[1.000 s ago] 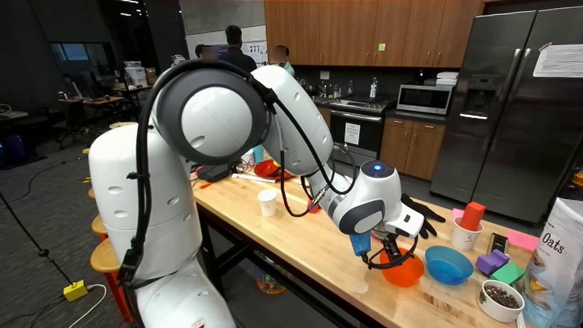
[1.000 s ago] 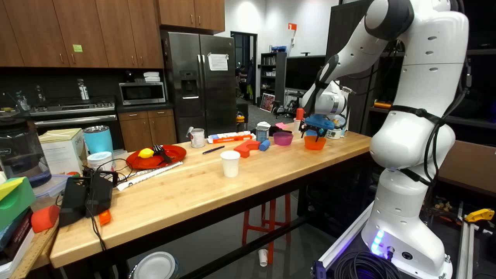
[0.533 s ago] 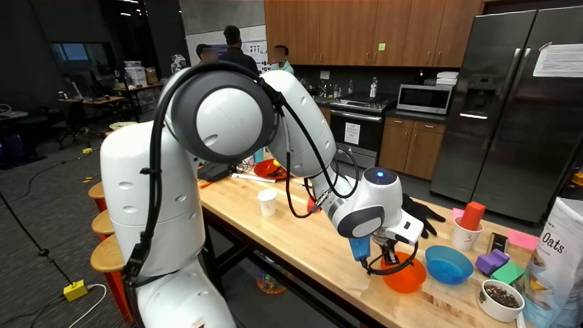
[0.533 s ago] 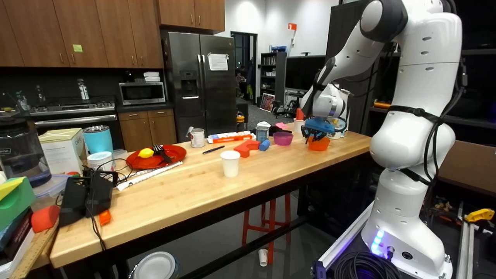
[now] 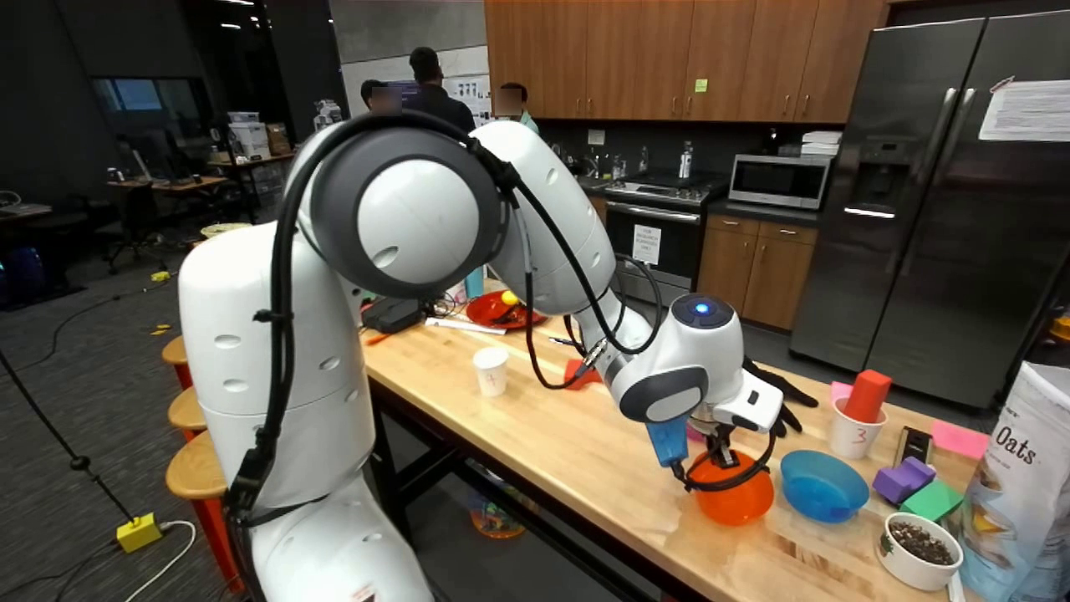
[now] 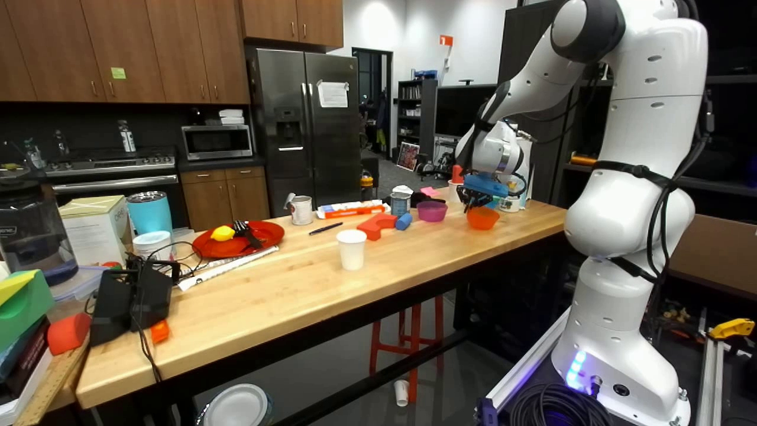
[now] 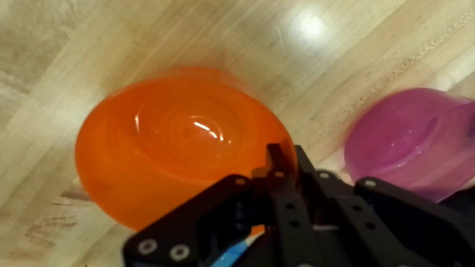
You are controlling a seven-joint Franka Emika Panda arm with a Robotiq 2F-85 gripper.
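An orange bowl (image 7: 178, 141) fills the left half of the wrist view and shows in both exterior views, near the front edge of the table. My gripper (image 7: 287, 150) is shut on its rim. One finger lies inside the wall and the other outside, with the thin rim pinched between them. In an exterior view the gripper (image 5: 723, 458) reaches down over the bowl's far side. I cannot tell whether the base touches the table. A translucent magenta bowl (image 7: 400, 141) stands just beyond the outer finger. Beside the orange bowl sits a blue bowl (image 5: 823, 487).
A white cup (image 5: 851, 439) holding a red block, a purple block (image 5: 903, 479), a green block (image 5: 932, 500), a bowl of dark bits (image 5: 919, 548) and an oats bag (image 5: 1016, 493) crowd the near end. A black glove (image 5: 782, 389) lies behind. Another cup (image 6: 352, 251) stands mid-table.
The jaws have closed onto the orange bowl's rim. The arm first moved lower and shifted the bowl slightly, then came back up a little, and the bowl shifted back with it.
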